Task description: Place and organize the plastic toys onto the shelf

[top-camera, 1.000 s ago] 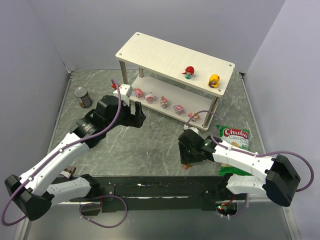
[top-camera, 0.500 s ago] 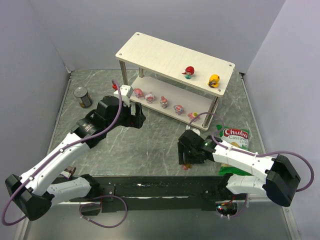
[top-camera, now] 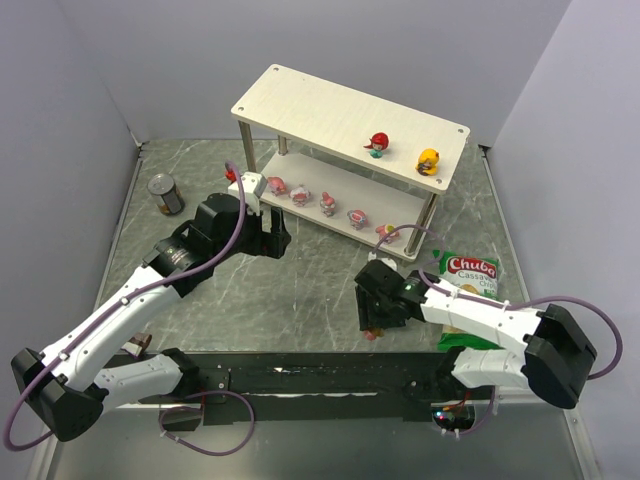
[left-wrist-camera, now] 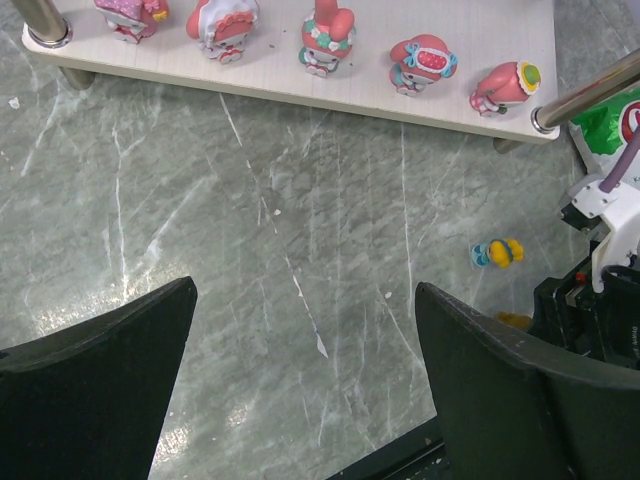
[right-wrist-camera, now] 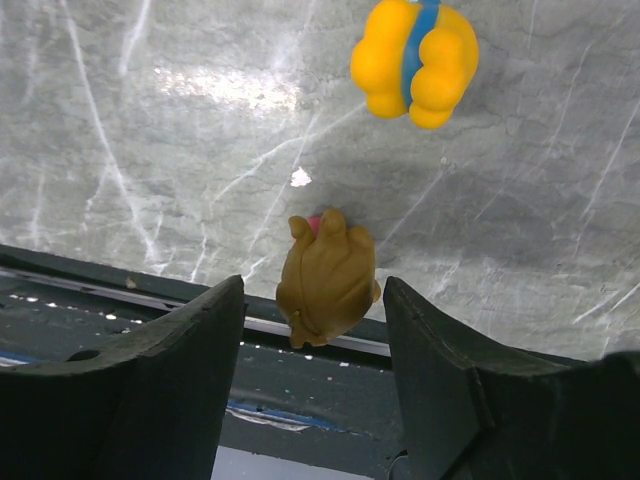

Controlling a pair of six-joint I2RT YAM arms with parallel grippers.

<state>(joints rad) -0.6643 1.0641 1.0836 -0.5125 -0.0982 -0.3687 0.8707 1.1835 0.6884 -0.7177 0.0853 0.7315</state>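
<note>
- My right gripper (right-wrist-camera: 312, 300) is low over the near edge of the table (right-wrist-camera: 150, 150). Its jaws are partly open, one on each side of the brown toy (right-wrist-camera: 326, 280).
- There is a clear gap on one side of that toy. The other finger is so close that I cannot tell whether it touches.
- The brown toy lies on its side, just short of the black strip (right-wrist-camera: 300, 390) along the table's edge. I can only see a pink spot at its far end.
- The yellow-blue toy (right-wrist-camera: 415, 60) lies on the table just beyond it, apart from both fingers.
- From above, the right gripper (top-camera: 372, 322) covers the yellow-blue toy and part of the brown one.
- My left gripper (left-wrist-camera: 305, 370) hangs wide open and empty over bare table in front of the shelf (left-wrist-camera: 250, 78).
- Five pink toys (left-wrist-camera: 327, 40) stand in a row on the lower board. The frame edge cuts off the two at the left end.
- On the top board, a red toy (top-camera: 377, 144) and an orange-yellow toy (top-camera: 429, 160) stand near the right end.
- The chips bag (top-camera: 470, 272) is partly hidden by my right arm. A can (top-camera: 166, 193) stands well to the left of the shelf.
</note>
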